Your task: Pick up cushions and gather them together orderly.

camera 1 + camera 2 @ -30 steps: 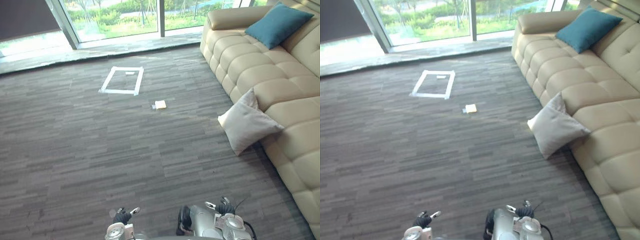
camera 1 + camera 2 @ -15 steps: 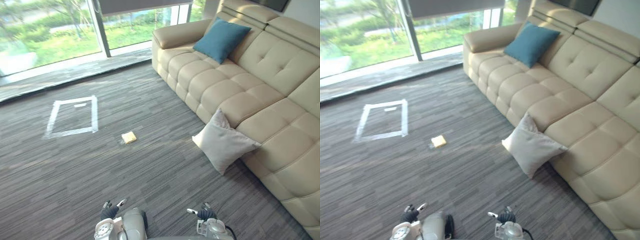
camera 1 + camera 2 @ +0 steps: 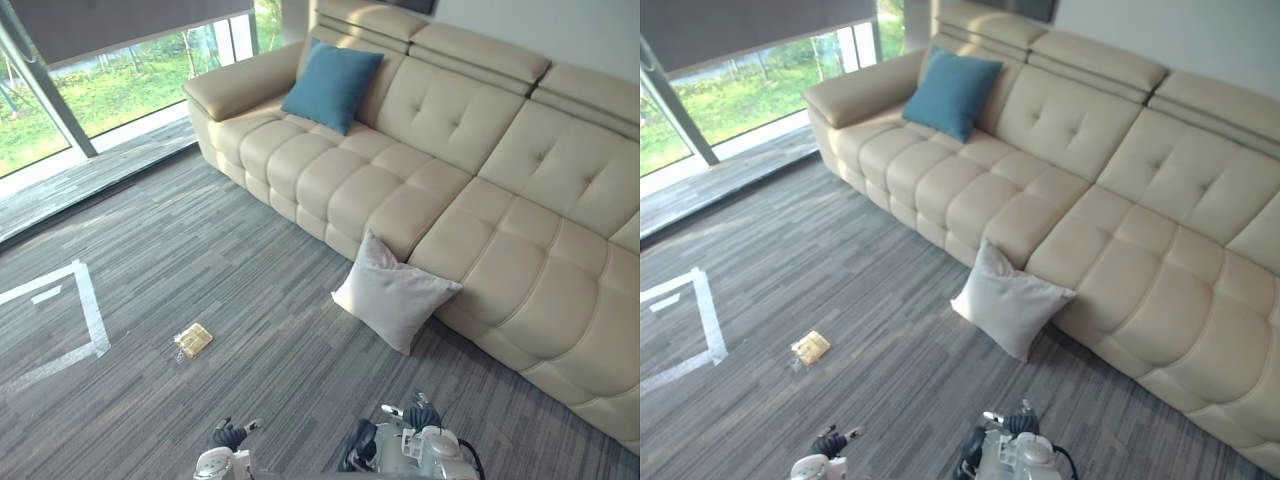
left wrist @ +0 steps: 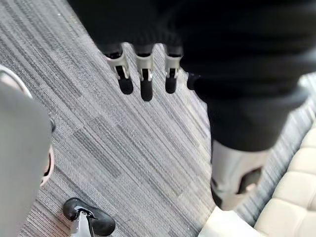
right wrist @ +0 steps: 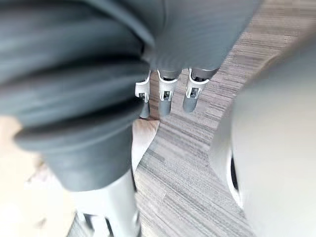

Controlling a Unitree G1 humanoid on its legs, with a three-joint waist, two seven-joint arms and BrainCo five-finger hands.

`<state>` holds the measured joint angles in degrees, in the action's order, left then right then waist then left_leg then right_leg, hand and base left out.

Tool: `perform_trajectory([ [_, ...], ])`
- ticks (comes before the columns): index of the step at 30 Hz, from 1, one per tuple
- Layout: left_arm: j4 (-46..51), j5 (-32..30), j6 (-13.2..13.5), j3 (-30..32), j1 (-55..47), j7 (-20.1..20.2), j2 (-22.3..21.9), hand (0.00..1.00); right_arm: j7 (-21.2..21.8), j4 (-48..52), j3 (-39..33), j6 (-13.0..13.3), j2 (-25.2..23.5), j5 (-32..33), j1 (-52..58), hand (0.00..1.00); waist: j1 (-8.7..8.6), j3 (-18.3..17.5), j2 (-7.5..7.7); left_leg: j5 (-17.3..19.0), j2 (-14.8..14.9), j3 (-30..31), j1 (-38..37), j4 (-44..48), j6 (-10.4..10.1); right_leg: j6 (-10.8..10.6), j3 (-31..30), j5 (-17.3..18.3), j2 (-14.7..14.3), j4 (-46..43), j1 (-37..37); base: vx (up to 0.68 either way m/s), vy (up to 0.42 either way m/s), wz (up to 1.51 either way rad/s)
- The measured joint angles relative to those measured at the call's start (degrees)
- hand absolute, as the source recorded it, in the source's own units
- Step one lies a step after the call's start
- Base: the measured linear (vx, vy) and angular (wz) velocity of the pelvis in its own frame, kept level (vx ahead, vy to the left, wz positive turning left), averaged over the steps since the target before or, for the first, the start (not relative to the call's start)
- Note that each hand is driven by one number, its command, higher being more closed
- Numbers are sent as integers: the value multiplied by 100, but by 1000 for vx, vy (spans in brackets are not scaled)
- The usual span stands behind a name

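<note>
A light grey cushion [image 3: 393,295] stands on the carpet, leaning against the front of the beige sofa [image 3: 500,200]. A blue cushion [image 3: 333,85] rests upright against the sofa's backrest near its far armrest. My left hand [image 3: 232,436] and my right hand [image 3: 420,417] hang low at the near edge of the eye views, well short of the grey cushion. In the left wrist view my left hand's fingers [image 4: 143,79] point straight down over bare carpet and hold nothing. My right hand's fingers [image 5: 164,94] are straight and empty too.
A white tape rectangle [image 3: 90,320] marks the carpet at the left. A small yellow object [image 3: 193,340] lies on the floor beside it. A large window [image 3: 120,70] runs along the far left wall. Open carpet lies between me and the sofa.
The whole picture has swung to the right, so the camera has turned: the sofa now fills more of the view and the tape rectangle sits at the left edge. Neither cushion has moved.
</note>
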<state>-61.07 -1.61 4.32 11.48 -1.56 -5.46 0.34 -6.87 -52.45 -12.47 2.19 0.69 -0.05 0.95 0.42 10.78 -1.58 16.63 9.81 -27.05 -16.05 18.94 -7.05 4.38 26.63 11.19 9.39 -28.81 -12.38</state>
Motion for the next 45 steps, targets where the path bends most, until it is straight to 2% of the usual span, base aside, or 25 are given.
perform_trajectory([
  [1, 19, -16, -9, 45, 20, 23, -10, 0, -2, 28, -59, -1, 14, 2, 3, 0, -26, 40, -58, -30, 208, 198, 255, 726, 7, 7, 23, 87, -69, 40, 122, 369, -227, 4],
  [2, 103, -50, -16, 118, 18, 37, -21, 0, -14, 29, -74, -12, 42, 4, 10, 0, -42, 81, -117, -367, 519, 616, 766, 1994, 137, 51, 45, 228, -201, 113, 372, 325, -179, -9],
  [3, 205, -51, -14, 160, -25, 35, -26, 0, -42, 6, -70, -39, 51, 4, 14, 0, -6, 138, -89, -460, 744, 939, 1167, 3024, 168, 82, -10, 351, -322, 192, 628, 378, -158, -24],
  [5, 393, -36, -1, 294, -81, 37, -24, 0, -60, -19, -11, -64, 10, 14, 19, 0, 25, 205, -52, -298, 910, 1114, 1689, 4070, 114, 83, -218, 568, -440, 271, 1059, 321, -77, -55],
  [6, 463, -36, -1, 289, -115, 37, -19, 0, -67, -20, -6, -77, -16, 18, 25, 0, 32, 209, -15, -194, 844, 1151, 1975, 4110, 138, 41, -347, 645, -446, 330, 1201, 252, -40, -67],
  [9, 654, -16, 39, 328, -140, 28, -103, 0, -96, -21, -6, -113, -40, 25, 32, 0, 161, 206, 6, 81, 519, 1239, 2530, 2960, 302, -81, -886, 707, -442, 474, 1455, 288, 54, -87],
  [12, 742, 70, 79, 333, -105, 3, -118, 0, -128, -48, 7, -118, -65, 28, 29, 0, 292, 248, 73, 56, -6, 1840, 2818, 1834, 281, -259, -1390, 756, -361, 566, 1635, 355, 218, -94],
  [13, 726, 70, 112, 329, -124, -31, -130, 0, -154, -71, 119, -118, -49, 28, 75, 0, 288, 232, 59, -258, -193, 2111, 2788, 1115, 272, -444, -1606, 840, -370, 548, 1657, 308, 298, -108],
  [14, 694, 111, 151, 356, -101, -50, -111, 0, -171, -104, 222, -122, -65, 28, 64, 0, 319, 201, 78, -595, -248, 2176, 2762, 1037, 250, -623, -1896, 944, -394, 474, 1646, 302, 309, -102],
  [16, 600, 66, 150, 365, -115, -54, 79, 0, -174, -114, 313, -119, -242, 27, 100, 0, 299, -2, 380, -344, -310, 1803, 2693, 1026, 411, -795, -2306, 835, -244, 728, 1636, 331, 300, -81],
  [17, 573, 76, 151, 424, -105, -55, 100, 0, -172, -122, 325, -121, -311, 24, 134, 0, 296, -52, 458, -231, -303, 1639, 2664, 1061, 448, -848, -2435, 796, -208, 781, 1631, 353, 307, -81],
  [19, 456, 65, 141, 465, -83, -66, 111, 0, -153, -119, 363, -122, -349, 6, 134, 0, 328, -72, 469, -50, -260, 1234, 2357, 969, 561, -897, -2484, 517, -91, 548, 1564, 262, 264, -90],
  [21, 384, 57, 129, 435, -94, -65, 104, 0, -131, -78, 359, -118, -350, -2, 130, 0, 344, -37, 380, -22, -264, 890, 1886, 648, 615, -928, -2298, 215, 86, -193, 1239, 163, 187, -81],
  [24, 226, -4, 87, 211, -90, -59, 169, 0, -88, -58, 353, -97, -348, -14, 137, 0, 290, -48, 334, -11, -259, 657, 1180, 142, 635, -857, -1161, 375, 501, -1006, 983, 166, 113, -42],
  [26, 191, -42, 79, 130, -85, -56, 181, 0, -88, -57, 312, -67, -345, -63, 137, 0, 282, -54, 325, -53, -241, 610, 972, -124, 575, -847, -889, 394, 487, -748, 818, 134, 9, -11],
  [29, 172, -70, 32, -35, -35, -48, 214, 0, -85, -39, 202, -48, -319, -122, 109, 0, 253, -57, 297, -108, -241, 619, 911, -319, 477, -825, -889, 337, 322, -61, 495, 124, -109, 0],
  [30, 114, -89, 31, -84, -21, -46, 232, 0, -85, -43, 195, -51, -299, -122, 104, 0, 243, -61, 305, -151, -263, 636, 844, -415, 395, -707, -948, 61, 187, 446, 453, 189, -193, 13],
  [31, 77, -127, 35, -142, -20, -40, 277, 0, -86, -44, 189, -49, -291, -112, 135, 0, 234, -86, 371, -159, -337, 697, 786, -483, 347, -587, -1051, -477, 130, 783, 501, 221, -239, 23],
  [32, -28, -192, 28, -145, 44, -25, 161, 0, -85, -50, 132, -45, -217, -120, 125, 0, 194, -125, 209, -203, -248, 806, 680, -561, 198, -567, -976, -406, 28, 704, 608, 250, -253, 24],
  [33, -32, -241, 37, -139, 5, -5, 61, 0, -92, -84, 92, -51, -141, -119, 135, 0, 196, -188, 92, -221, -165, 856, 641, -652, 164, -505, -915, -280, -62, 744, 649, 215, -210, 18],
  [36, -21, -303, 33, -134, 6, 20, -36, 0, -97, -88, -5, -49, -63, -112, 122, 0, 207, -164, -43, -229, 36, 963, 696, -304, 147, -440, -809, 12, -199, 689, 779, 181, -220, 12],
  [40, 283, -391, 40, -121, -41, 46, -16, 0, -137, -111, -34, -82, -30, -104, 178, 0, 206, -131, -25, -277, 511, 1740, 1980, 2649, 126, -394, -675, 313, -322, 709, 1277, 108, -129, 14],
  [42, 343, -391, 41, -129, -85, 42, -23, 0, -170, -150, -35, -95, -33, -96, 180, 0, 261, -134, -17, -201, 508, 1714, 2114, 2642, 67, -401, -756, 336, -342, 747, 1387, 140, 13, -35],
  [43, 358, -390, 40, -130, -70, 42, -21, 0, -185, -146, -37, -100, -33, -85, 179, 0, 261, -133, -15, -139, 418, 1721, 2187, 2268, 155, -419, -858, 335, -346, 788, 1400, 197, 105, -46],
  [45, 340, -388, 32, -132, -31, 17, -14, 0, -219, -138, -39, -102, -31, 16, 141, 0, 259, -129, -7, -166, 180, 1911, 2176, 1192, 174, -487, -989, 300, -335, 820, 1423, 166, 132, -36],
])
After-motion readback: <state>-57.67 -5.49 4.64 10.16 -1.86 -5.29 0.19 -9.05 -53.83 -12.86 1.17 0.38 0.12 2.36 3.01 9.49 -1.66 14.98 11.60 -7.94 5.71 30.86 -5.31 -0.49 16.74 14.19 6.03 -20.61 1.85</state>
